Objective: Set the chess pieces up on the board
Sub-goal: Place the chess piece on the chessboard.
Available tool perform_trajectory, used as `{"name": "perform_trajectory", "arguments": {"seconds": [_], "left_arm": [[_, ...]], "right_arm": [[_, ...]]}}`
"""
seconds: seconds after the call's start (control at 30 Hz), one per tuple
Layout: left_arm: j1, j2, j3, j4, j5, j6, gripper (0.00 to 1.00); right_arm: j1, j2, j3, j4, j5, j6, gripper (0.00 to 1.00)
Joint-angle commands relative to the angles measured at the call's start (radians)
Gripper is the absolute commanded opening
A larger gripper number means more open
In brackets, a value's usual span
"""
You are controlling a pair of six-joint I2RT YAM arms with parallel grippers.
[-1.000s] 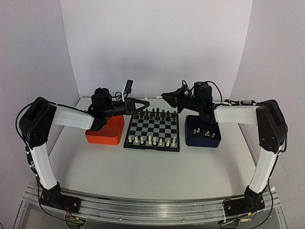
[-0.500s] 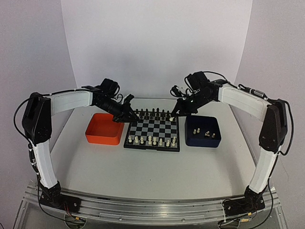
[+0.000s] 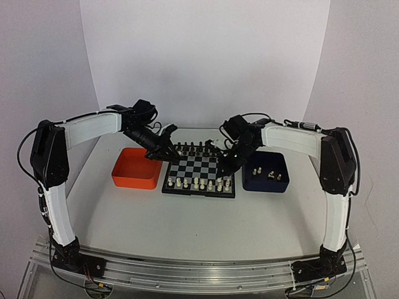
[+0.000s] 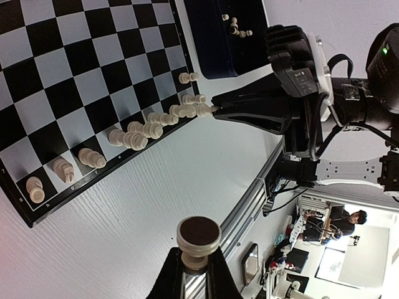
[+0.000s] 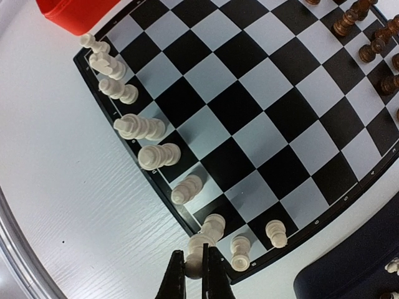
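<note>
The board point(image 3: 201, 168) lies between two trays, with black pieces on its far rows and several cream-white chess pieces point(image 3: 196, 183) along its near edge. My left gripper point(image 3: 167, 154) hovers at the board's far left corner, shut on a cream-white piece point(image 4: 198, 238) whose dark felt base faces the camera. My right gripper point(image 3: 223, 169) hangs low over the board's near right part. In the right wrist view the right gripper point(image 5: 192, 260) is shut on a cream-white piece point(image 5: 198, 244) just above the board's edge, next to standing white pieces point(image 5: 240, 251).
An orange tray point(image 3: 134, 176) sits left of the board. A dark blue tray point(image 3: 267, 182) on the right holds a few loose cream-white pieces point(image 3: 270, 174). The black pieces point(image 3: 198, 149) crowd the far rows near both grippers.
The left gripper tilted down and sank a little by the board's far left corner. The right gripper came down from behind the board to its near right part. Both stayed shut.
</note>
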Motion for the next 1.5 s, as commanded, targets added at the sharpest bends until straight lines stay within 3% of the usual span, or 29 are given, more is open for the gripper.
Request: {"name": "perform_trajectory", "arguments": {"seconds": [0.0, 1.47], "left_arm": [[-0.001, 0.016, 0.015, -0.012, 0.025, 0.074, 0.00], [-0.001, -0.008, -0.018, 0.036, 0.012, 0.076, 0.00]], "right_arm": [[0.002, 0.026, 0.026, 0.059, 0.088, -0.024, 0.00], [0.002, 0.115, -0.010, 0.140, 0.105, 0.034, 0.00]]}}
